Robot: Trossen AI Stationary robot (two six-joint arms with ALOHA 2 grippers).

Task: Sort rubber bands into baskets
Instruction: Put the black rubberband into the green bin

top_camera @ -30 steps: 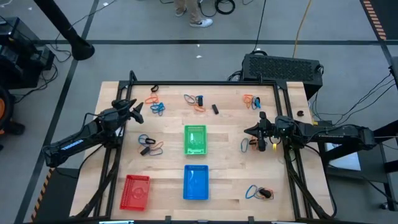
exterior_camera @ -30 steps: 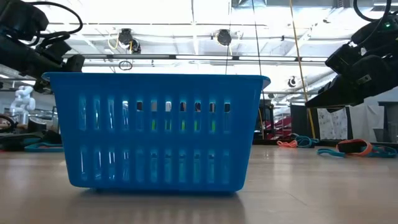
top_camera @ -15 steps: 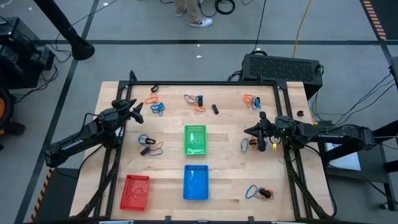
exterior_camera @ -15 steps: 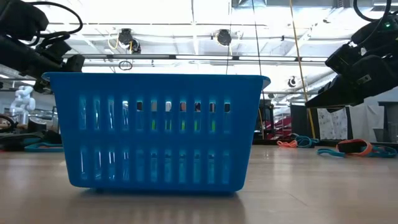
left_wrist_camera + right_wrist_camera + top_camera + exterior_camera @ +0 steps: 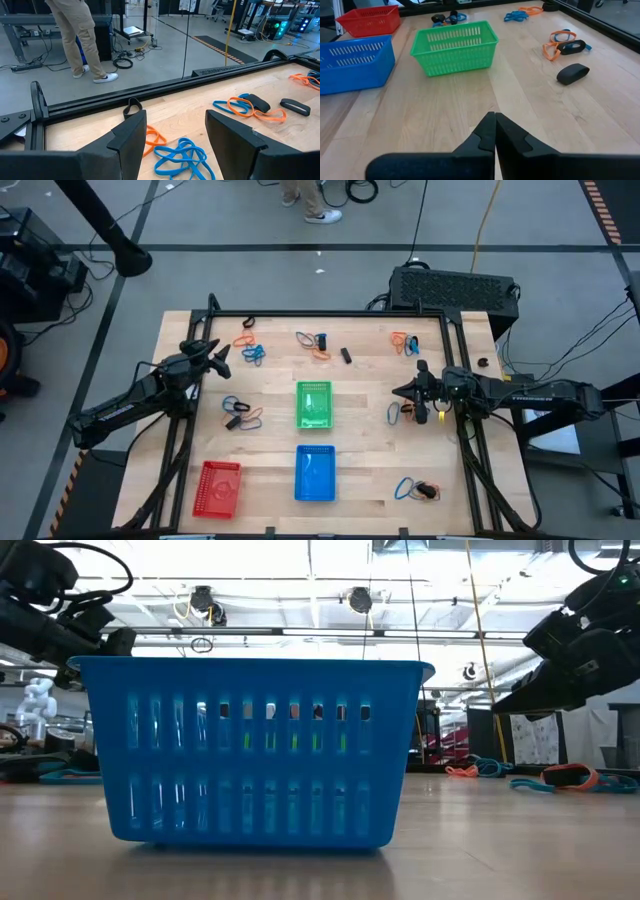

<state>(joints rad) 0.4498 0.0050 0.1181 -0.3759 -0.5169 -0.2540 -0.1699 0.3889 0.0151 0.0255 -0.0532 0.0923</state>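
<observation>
Three baskets stand on the wooden table: green [image 5: 314, 404] in the middle, blue [image 5: 315, 473] near the front edge, red [image 5: 219, 487] at the front left. Small piles of orange, blue and black rubber bands lie at the far left [image 5: 251, 347], far middle [image 5: 315, 342], far right [image 5: 405, 342], left [image 5: 241, 412], right [image 5: 402, 412] and front right [image 5: 417, 490]. My left gripper [image 5: 217, 358] is open and empty above the table, beside the far-left pile [image 5: 182, 155]. My right gripper [image 5: 398, 391] is shut and empty, just above the right pile, pointing toward the green basket [image 5: 455, 47].
A black frame rail [image 5: 330, 313] runs along the table's far edge and down both sides. A loose black band [image 5: 572, 73] lies on the bare wood right of the green basket. A person's legs [image 5: 80, 35] stand beyond the far edge.
</observation>
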